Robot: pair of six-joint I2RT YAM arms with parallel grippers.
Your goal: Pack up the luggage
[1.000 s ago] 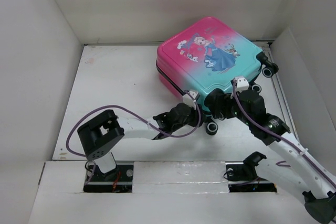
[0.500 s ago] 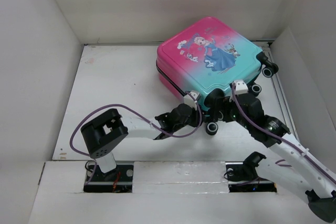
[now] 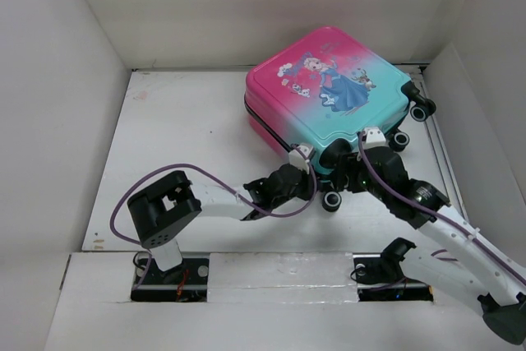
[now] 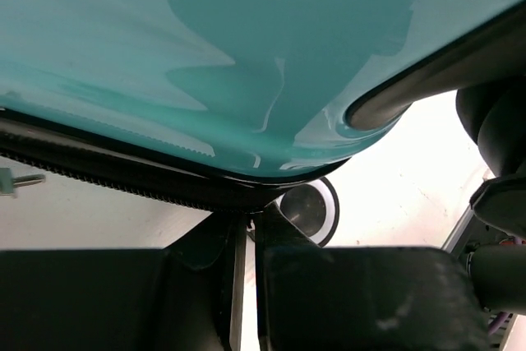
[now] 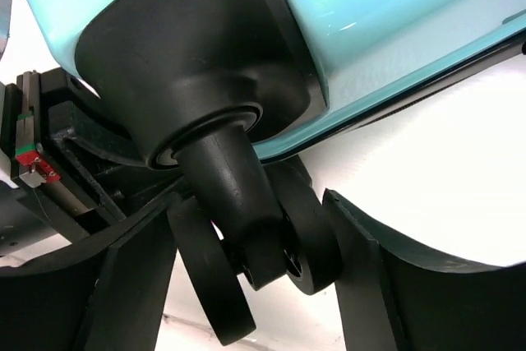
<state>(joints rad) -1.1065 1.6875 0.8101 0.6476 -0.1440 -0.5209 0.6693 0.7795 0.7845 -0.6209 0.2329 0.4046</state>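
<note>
The luggage (image 3: 329, 92) lies flat and closed on the table (image 3: 189, 121) in the upper right of the top view, printed side up, so its inside is hidden. At its near edge the left gripper (image 3: 311, 177) sits just under the zipper seam (image 4: 123, 174). Its fingers (image 4: 205, 285) are pressed nearly together, and I cannot tell whether they pinch anything. The right gripper (image 3: 343, 172) has its fingers (image 5: 131, 285) spread wide, straddling a black twin wheel (image 5: 263, 260) at the teal corner.
</note>
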